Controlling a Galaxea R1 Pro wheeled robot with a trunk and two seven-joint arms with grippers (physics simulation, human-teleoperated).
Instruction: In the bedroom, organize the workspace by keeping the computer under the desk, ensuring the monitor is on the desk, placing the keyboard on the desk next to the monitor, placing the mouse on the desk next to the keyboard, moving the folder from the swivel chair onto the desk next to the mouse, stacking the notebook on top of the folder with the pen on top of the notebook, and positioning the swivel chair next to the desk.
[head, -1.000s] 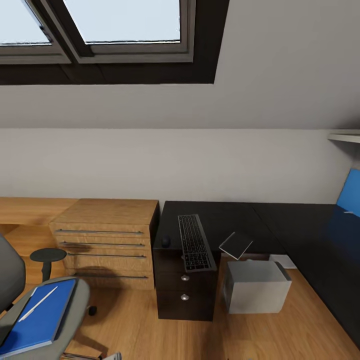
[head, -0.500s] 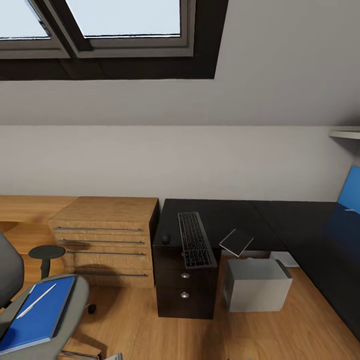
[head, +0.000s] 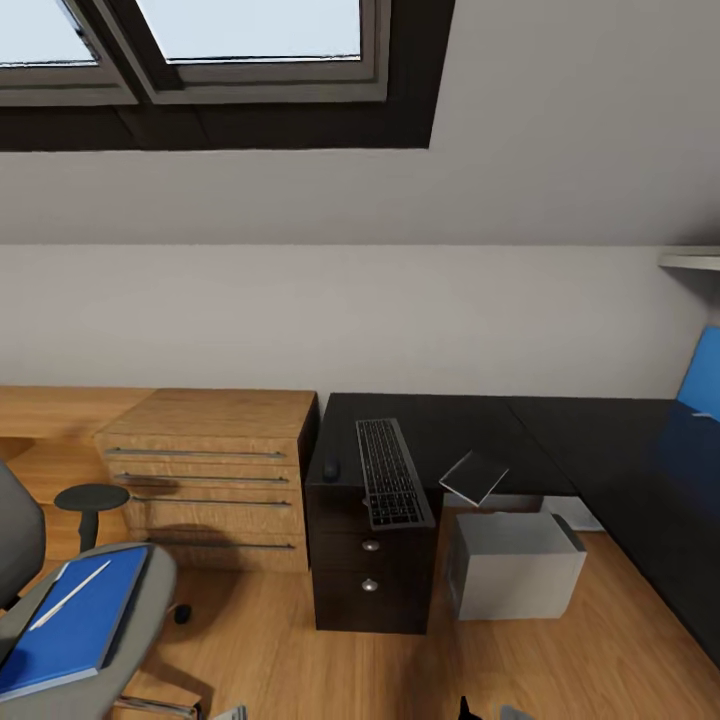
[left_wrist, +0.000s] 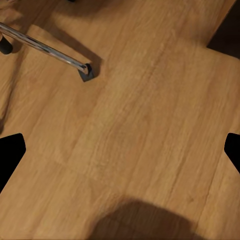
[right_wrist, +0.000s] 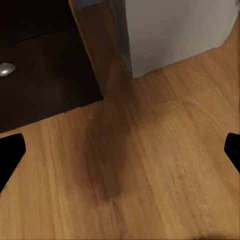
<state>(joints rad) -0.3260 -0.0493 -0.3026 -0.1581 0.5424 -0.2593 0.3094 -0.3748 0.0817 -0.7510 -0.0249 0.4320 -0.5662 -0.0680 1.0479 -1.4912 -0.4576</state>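
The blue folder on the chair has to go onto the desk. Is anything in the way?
Nothing visible blocks it. The blue folder lies on the chair with a white pen on top. Bare wooden floor lies between chair and desk. The keyboard and mouse sit at the desk's near end; farther back it's bare.

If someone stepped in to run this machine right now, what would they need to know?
Left gripper and right gripper are open and empty above the floor.
Keyboard and mouse lie on the desk; the computer stands beneath it.
Folder, with a thin white item on top, is on the swivel chair.
A tilted dark notebook sits at the desk edge.
Left: folder, stacking, chair.
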